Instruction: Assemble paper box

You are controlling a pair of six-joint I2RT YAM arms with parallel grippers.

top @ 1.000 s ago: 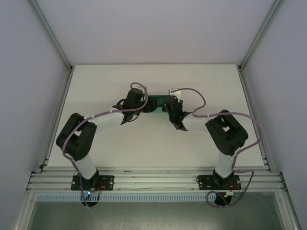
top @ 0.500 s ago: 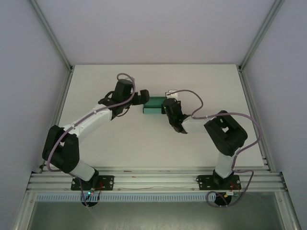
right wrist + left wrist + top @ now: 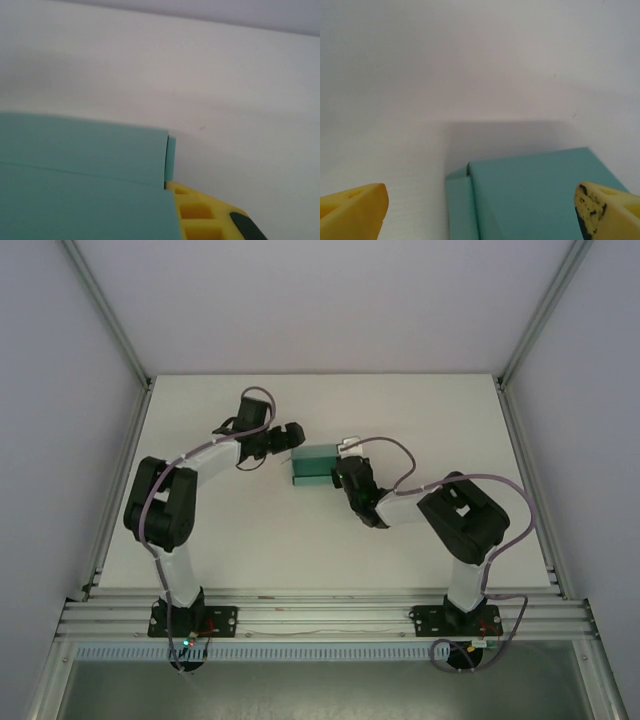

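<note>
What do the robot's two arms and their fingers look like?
The left arm and right arm have black joints, white links and looping greyish-purple cables. The fingers are yellow plastic; one left finger carries black scuffs.

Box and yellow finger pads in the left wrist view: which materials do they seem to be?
Box: seems thin card or paper, matte teal; sharp folded creases and a thin flap edge suggest it. Finger pads: perhaps rubber or moulded plastic, matte yellow, one scuffed with black marks; the look does not settle which.
</note>
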